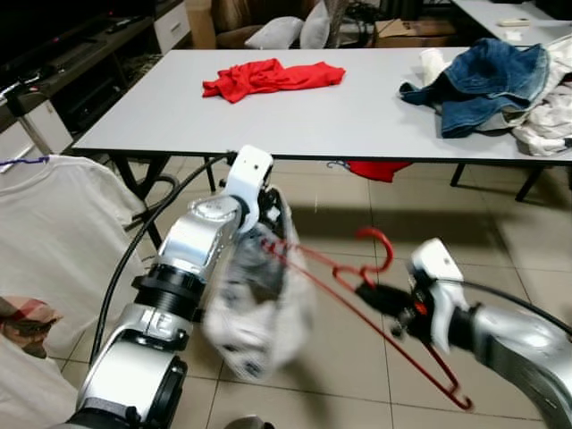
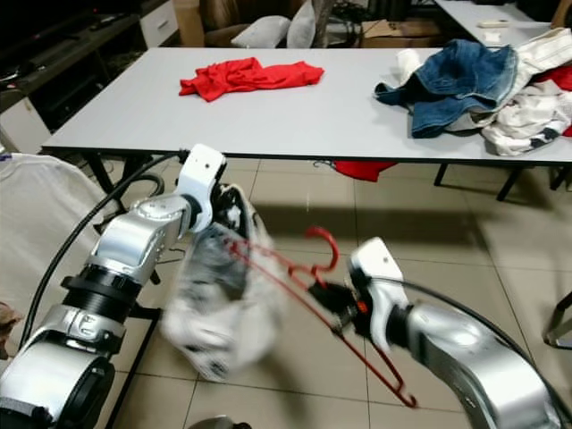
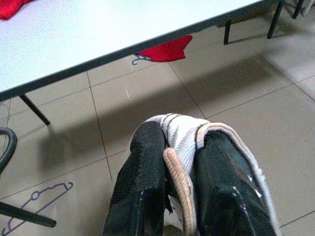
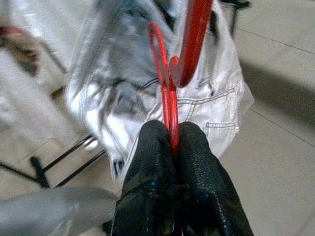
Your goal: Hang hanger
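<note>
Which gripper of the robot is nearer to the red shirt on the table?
Left. The left gripper holds a pale garment just before the table's near edge, below the red shirt. The right gripper grips the red hanger lower and farther right.

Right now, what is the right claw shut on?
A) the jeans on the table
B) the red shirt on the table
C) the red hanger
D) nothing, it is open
C: the right claw is pinched on the red hanger just below its hook, while the left claw grips the pale garment.
</note>
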Robot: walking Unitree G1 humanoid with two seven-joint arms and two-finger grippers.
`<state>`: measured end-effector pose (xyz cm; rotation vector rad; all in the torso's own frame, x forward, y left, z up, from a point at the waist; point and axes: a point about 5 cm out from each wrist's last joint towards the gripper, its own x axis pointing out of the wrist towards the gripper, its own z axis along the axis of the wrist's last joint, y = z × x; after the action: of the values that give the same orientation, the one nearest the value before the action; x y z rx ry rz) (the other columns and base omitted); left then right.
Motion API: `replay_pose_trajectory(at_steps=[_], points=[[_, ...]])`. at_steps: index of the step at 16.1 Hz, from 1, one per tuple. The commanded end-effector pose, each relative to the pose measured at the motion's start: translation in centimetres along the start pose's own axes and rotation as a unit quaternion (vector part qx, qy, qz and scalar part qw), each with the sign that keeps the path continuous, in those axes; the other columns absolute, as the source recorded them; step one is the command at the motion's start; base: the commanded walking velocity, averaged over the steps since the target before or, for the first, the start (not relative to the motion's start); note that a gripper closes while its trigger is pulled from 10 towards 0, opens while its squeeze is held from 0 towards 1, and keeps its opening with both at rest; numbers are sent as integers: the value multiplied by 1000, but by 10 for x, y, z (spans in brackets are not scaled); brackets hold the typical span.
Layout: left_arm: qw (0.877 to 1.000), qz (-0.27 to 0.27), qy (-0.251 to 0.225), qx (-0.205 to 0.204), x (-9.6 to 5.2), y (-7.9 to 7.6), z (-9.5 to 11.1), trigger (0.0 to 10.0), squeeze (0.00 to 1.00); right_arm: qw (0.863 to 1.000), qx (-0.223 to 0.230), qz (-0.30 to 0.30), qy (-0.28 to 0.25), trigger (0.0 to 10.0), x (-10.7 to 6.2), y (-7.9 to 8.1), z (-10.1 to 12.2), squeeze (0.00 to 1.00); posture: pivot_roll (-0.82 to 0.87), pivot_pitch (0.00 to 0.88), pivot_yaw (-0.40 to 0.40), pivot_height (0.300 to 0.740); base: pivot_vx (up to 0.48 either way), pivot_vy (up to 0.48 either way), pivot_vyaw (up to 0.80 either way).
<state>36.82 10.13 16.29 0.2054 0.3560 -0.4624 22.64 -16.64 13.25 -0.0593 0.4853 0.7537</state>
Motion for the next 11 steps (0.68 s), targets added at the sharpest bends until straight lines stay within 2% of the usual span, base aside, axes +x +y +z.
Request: replay_pose_trajectory(at_steps=[1,3,5,8,9,10,11], points=[[999,4,-37,20,-4,1,22,0,0,999,8,-27,19,10000,3,-5,-5,0,-42,0,81,740,0,0,0],[999,6,-38,25,-5,1,22,392,0,998,14,-47,39,10000,1,-9,-9,0,-41,0,72,740,0,0,0],[999,12,-38,27,-5,4,22,745,0,996,15,-61,56,10000,-9,-12,-14,0,-45,0,70,740,0,0,0],[999,12,-39,32,-6,3,21,706,0,995,19,-79,63,10000,-21,-15,-14,0,-53,0,72,740,0,0,0],[999,-2,-41,32,-6,-1,23,275,0,993,20,-97,67,10000,-24,-20,-17,0,-58,0,74,740,0,0,0],[999,-9,-41,32,-6,-3,23,78,0,992,20,-103,68,10000,-24,-22,-18,0,-58,0,74,740,0,0,0],[998,-37,-42,27,-7,-11,25,0,0,990,25,-128,52,10000,-20,-28,-18,0,-59,0,80,740,0,0,0]])
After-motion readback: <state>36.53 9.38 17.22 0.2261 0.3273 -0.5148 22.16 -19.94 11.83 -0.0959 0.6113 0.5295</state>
